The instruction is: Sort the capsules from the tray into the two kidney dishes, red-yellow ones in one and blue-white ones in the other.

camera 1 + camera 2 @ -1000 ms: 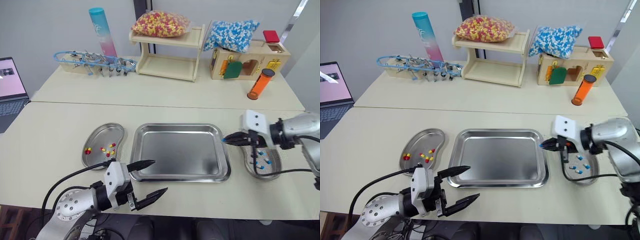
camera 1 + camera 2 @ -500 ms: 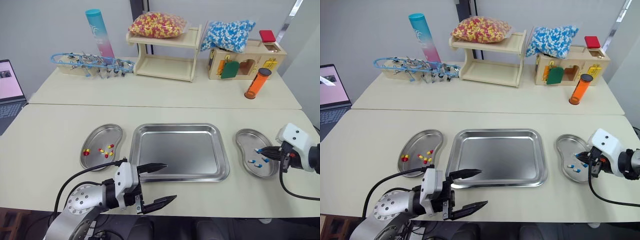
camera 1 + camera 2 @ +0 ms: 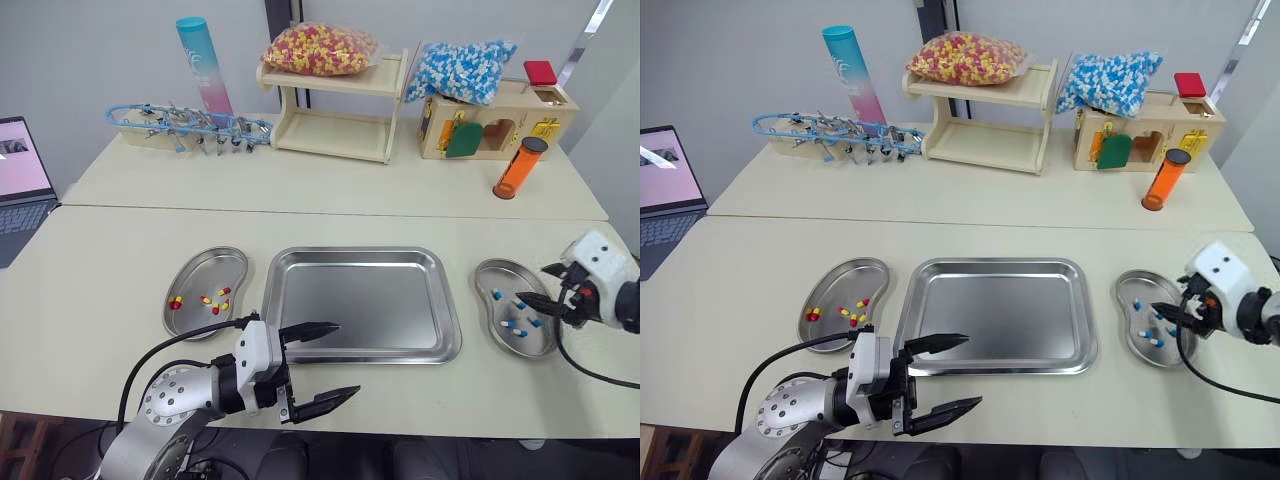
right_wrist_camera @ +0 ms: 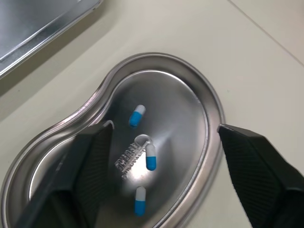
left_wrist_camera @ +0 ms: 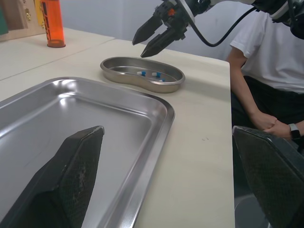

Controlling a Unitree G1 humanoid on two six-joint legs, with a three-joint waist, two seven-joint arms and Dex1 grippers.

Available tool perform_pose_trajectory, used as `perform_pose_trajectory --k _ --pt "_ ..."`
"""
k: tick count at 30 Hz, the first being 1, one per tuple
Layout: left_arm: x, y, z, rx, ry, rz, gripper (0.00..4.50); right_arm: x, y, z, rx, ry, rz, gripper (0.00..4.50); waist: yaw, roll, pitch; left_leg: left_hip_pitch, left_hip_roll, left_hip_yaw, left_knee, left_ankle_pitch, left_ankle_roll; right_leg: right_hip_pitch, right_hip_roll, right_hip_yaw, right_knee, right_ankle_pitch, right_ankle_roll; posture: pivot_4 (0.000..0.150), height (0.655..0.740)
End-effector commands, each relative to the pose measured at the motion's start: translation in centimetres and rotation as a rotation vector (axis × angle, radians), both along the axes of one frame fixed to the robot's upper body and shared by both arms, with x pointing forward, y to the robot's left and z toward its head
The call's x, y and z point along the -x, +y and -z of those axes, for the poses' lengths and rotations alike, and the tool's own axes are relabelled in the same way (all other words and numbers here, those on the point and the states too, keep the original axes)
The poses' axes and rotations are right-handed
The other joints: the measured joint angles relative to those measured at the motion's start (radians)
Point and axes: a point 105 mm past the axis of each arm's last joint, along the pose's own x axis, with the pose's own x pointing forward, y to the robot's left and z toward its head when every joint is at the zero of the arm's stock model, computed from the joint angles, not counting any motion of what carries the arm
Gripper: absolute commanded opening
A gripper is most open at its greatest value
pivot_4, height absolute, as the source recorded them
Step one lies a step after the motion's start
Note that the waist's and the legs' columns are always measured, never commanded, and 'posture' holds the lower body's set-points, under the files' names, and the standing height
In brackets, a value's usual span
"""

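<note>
right hand point(image 3: 531, 282): fingers apart, above kidney dish point(image 3: 483, 292) holding blue-white capsules point(image 3: 510, 322) | left hand point(image 3: 348, 358): fingers wide apart, by tray point(image 3: 362, 253) near edge

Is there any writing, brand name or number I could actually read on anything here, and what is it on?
None can be read as words or numbers.
right kidney dish: a stamped mark on its floor, too blurred to read.
blue and pink tube: pale print on its side, too small to read.
laptop: something on its screen, too small to read.
</note>
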Motion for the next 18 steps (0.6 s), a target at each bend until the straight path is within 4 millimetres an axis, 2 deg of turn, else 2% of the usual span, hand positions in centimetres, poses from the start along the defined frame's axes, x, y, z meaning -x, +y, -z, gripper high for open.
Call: perform_pose_trajectory --k 1,7,11,14,18 --pt "0.2 -0.3 -0.9 0.028 -0.036 0.011 4.5 1.3 0.4 -1.9 -0.004 -0.081 -0.057 4.46 0.0 0.0 0.0 0.0 0.0 0.0 0.0 0.0 0.0 0.0 0.0 0.0 0.0 0.0 0.0 0.15 0.74" --pt "0.0 -0.2 -0.9 0.027 -0.04 0.0 4.5 4.2 0.7 -2.8 -0.03 -0.231 -0.123 4.46 0.002 0.0 0.0 0.001 0.0 0.0 0.0 0.0 0.0 0.002 0.0 -0.001 0.0 0.0 0.0 0.15 0.74" --pt "-0.4 0.6 -0.7 0.013 -0.039 -0.063 4.5 6.8 0.8 -1.8 -0.033 -0.247 -0.176 4.46 0.002 0.0 0.0 0.002 0.0 -0.001 0.0 0.0 0.0 0.003 0.0 -0.001 0.0 0.0 0.0 0.15 0.74" --pt "-1.0 3.2 -0.8 0.002 -0.038 -0.21 4.5 7.8 0.2 -1.0 -0.056 -0.209 -0.19 4.46 -0.005 0.001 0.0 0.004 0.0 0.0 0.0 0.0 0.0 0.004 0.0 0.0 0.0 0.0 0.0 0.15 0.74" --pt "-1.6 7.5 -0.8 -0.025 -0.015 -0.426 4.5 8.1 -1.2 -0.6 -0.071 -0.178 -0.178 4.46 -0.005 0.0 0.0 0.004 0.0 0.0 0.0 0.0 0.0 0.005 0.0 0.0 0.0 0.0 0.0 0.15 0.74"
